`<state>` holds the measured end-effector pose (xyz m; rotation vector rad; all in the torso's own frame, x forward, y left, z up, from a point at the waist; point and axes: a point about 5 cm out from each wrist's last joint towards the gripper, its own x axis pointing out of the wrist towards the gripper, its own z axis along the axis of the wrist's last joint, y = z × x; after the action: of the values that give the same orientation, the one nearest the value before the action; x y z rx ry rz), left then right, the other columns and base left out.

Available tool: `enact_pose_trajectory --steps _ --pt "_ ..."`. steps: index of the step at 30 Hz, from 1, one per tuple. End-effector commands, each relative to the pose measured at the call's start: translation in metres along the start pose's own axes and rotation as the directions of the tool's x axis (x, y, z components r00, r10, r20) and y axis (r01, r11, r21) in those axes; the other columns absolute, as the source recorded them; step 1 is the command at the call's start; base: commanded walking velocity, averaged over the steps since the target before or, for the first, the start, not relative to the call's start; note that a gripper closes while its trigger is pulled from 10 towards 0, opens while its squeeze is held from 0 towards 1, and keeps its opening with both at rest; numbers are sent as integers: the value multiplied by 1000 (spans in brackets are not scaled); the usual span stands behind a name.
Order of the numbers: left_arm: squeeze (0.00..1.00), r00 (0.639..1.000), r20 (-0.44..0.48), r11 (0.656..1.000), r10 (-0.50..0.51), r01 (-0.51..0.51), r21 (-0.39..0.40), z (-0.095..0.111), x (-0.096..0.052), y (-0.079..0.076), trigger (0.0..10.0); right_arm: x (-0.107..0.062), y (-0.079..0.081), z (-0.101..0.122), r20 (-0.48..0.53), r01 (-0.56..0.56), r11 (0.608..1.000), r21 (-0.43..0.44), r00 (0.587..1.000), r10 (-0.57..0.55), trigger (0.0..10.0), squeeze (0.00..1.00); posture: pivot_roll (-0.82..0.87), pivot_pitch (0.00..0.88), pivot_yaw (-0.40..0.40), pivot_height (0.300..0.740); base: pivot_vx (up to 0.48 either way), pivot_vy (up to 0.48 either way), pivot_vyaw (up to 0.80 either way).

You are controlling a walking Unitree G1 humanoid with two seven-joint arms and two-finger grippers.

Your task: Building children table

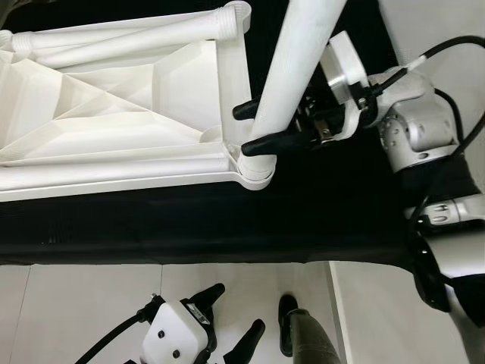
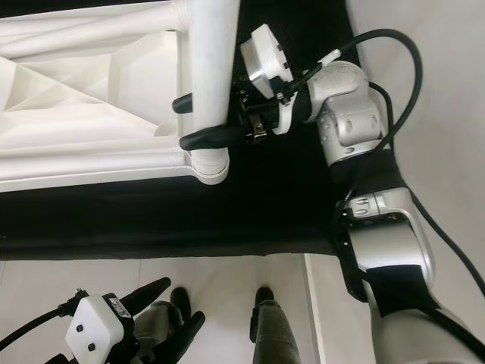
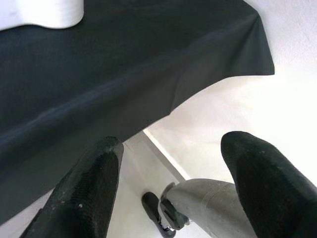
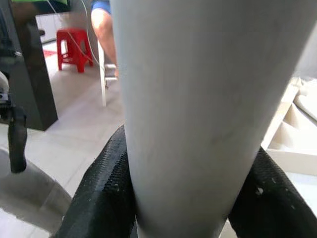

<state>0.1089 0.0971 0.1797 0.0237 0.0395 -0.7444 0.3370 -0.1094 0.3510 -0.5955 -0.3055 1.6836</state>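
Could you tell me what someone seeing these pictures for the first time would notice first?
Most striking is the white table leg standing upright at the near right corner of the upturned white tabletop, with the right gripper clamped around it just above the corner socket. All this sits on a black cloth. Lower down, the left gripper hangs open over the pale floor.

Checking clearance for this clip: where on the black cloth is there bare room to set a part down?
Bare black cloth runs as a strip between the upturned white tabletop and the cloth's near edge. More lies near that edge below the right tool. The corner is crowded: the right tool clamps the upright white leg in its socket. The left tool hangs open over the floor.
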Motion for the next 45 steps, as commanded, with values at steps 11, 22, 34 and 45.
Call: enact_pose_trajectory --steps 11,22,34,45 --pt "0 1000 -11 1000 0 0 -1 -2 0 -3 10000 11 -11 -23 -179 110 989 101 980 -91 10000 0 71 438 25 740 0 0 0" --pt "0 1000 -3 1000 2 -2 3 -2 1 -2 10000 7 -22 -34 -213 307 942 136 938 -275 10000 0 71 439 26 740 0 0 0" --pt "0 1000 -4 1000 0 0 9 -2 2 -1 10000 -11 -12 -44 -233 482 861 161 867 -441 10000 0 63 436 21 740 0 0 0" --pt "0 1000 -4 1000 5 -5 18 -5 5 4 10000 8 99 -90 -616 975 179 135 224 -755 10000 0 45 414 39 740 0 0 0"
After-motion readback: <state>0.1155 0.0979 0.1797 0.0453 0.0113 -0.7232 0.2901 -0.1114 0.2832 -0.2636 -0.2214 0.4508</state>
